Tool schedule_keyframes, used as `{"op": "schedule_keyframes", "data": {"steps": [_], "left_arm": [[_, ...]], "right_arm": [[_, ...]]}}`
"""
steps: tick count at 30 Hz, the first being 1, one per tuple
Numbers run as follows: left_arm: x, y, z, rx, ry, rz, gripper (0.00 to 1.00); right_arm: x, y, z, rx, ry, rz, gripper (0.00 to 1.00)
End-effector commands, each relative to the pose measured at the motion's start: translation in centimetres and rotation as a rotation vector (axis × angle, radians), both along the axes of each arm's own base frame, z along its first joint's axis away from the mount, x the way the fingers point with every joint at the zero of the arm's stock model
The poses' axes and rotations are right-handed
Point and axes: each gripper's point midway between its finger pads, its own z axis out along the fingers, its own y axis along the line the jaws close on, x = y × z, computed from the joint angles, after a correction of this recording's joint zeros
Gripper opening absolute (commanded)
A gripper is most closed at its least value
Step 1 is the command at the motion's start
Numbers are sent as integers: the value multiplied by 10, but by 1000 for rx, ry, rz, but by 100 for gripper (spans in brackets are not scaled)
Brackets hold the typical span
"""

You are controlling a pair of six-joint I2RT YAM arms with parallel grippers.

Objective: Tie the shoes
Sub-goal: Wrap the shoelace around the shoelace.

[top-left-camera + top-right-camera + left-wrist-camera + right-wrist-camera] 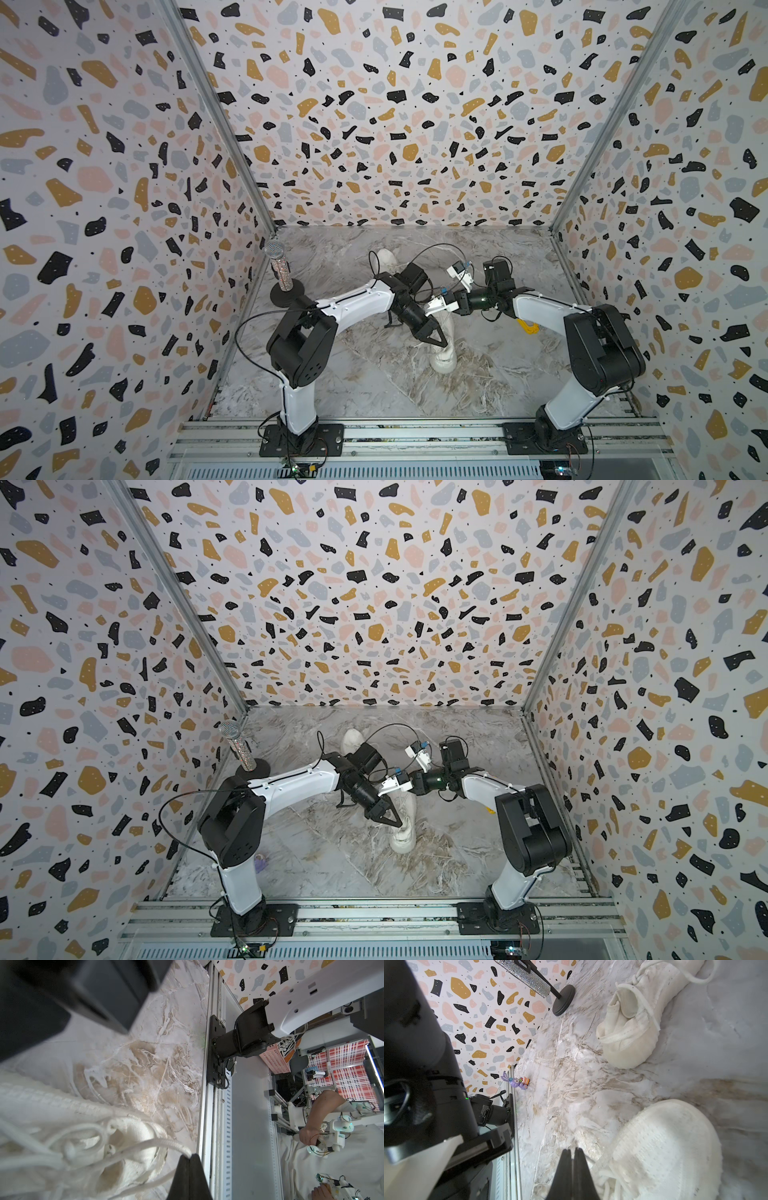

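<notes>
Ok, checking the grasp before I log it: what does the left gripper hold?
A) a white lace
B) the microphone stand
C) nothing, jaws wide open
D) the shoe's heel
A: in the left wrist view a white lace runs from the shoe into the shut tips of the left gripper.

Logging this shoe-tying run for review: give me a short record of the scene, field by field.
left gripper: shut on a lace of the near shoe
right gripper: shut on a white lace, beside the near shoe
far shoe: apart, untouched
other items: microphone on stand, purple toy
surface: marble-look table
</notes>
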Motion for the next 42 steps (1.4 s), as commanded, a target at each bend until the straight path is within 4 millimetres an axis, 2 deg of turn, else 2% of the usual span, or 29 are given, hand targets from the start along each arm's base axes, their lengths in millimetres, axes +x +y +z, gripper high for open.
{"op": "schedule_keyframes", "data": {"steps": [1, 6, 10, 16, 21, 27, 33, 38, 42], "left_arm": [[14, -23, 13, -51, 5, 53, 0], [26, -39, 6, -33, -51, 108, 0], [36, -45, 0, -27, -101, 142, 0], [28, -37, 7, -59, -161, 107, 18], [13, -21, 10, -64, -190, 45, 34], [1, -2, 13, -84, -197, -11, 46], [-10, 27, 17, -85, -235, -85, 50], [-1, 55, 1, -14, -350, -73, 48], [-15, 68, -18, 38, -405, -112, 49]], "right_arm": [[1, 5, 11, 22, -20, 32, 0], [1, 5, 9, 19, -15, 34, 0], [0, 4, 8, 19, -9, 35, 0], [-1, 4, 10, 19, -20, 39, 0], [-1, 3, 11, 14, -28, 41, 0], [-1, 3, 9, 8, -27, 44, 0], [-2, 2, 10, 6, -39, 50, 0], [-3, 2, 10, 4, -45, 55, 0], [-3, 2, 10, -2, -49, 60, 0]]}}
